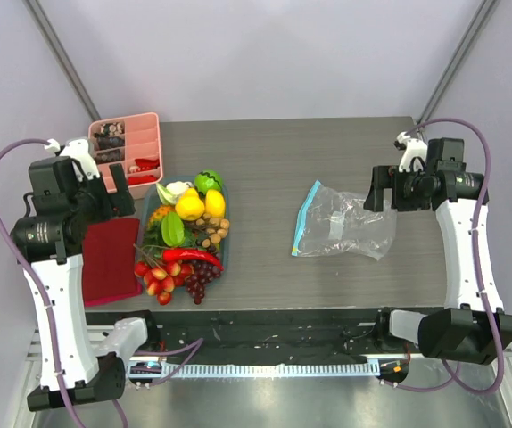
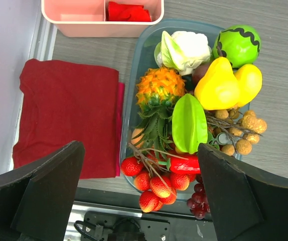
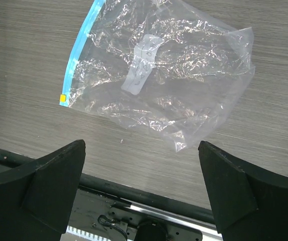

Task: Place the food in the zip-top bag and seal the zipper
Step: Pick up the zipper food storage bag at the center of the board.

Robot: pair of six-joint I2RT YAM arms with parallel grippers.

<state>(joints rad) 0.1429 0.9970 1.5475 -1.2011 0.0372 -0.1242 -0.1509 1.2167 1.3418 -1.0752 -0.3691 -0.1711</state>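
The food (image 1: pixel 187 234) is a heap on a clear bluish tray (image 1: pixel 224 252) left of centre: yellow pears (image 2: pixel 219 85), a green star fruit, a red chili (image 2: pixel 186 163), red berries (image 2: pixel 156 183), purple grapes (image 2: pixel 199 198) and brown nuts (image 2: pixel 244 130). My left gripper (image 1: pixel 118 198) (image 2: pixel 140 165) is open and empty, raised to the left of the tray. The zip-top bag (image 1: pixel 343 221) (image 3: pixel 159 75) lies flat and empty on the table, right of centre. Its teal-blue zipper (image 1: pixel 302 221) (image 3: pixel 79 55) runs along its left edge. My right gripper (image 1: pixel 376 189) (image 3: pixel 141 150) is open and empty, raised by the bag's right side.
A pink divided tray (image 1: pixel 127 147) (image 2: pixel 101 20) stands at the back left. A dark red cloth (image 1: pixel 109 259) (image 2: pixel 68 115) lies left of the food tray. The table's front edge and a black rail (image 1: pixel 265 321) run along the near side.
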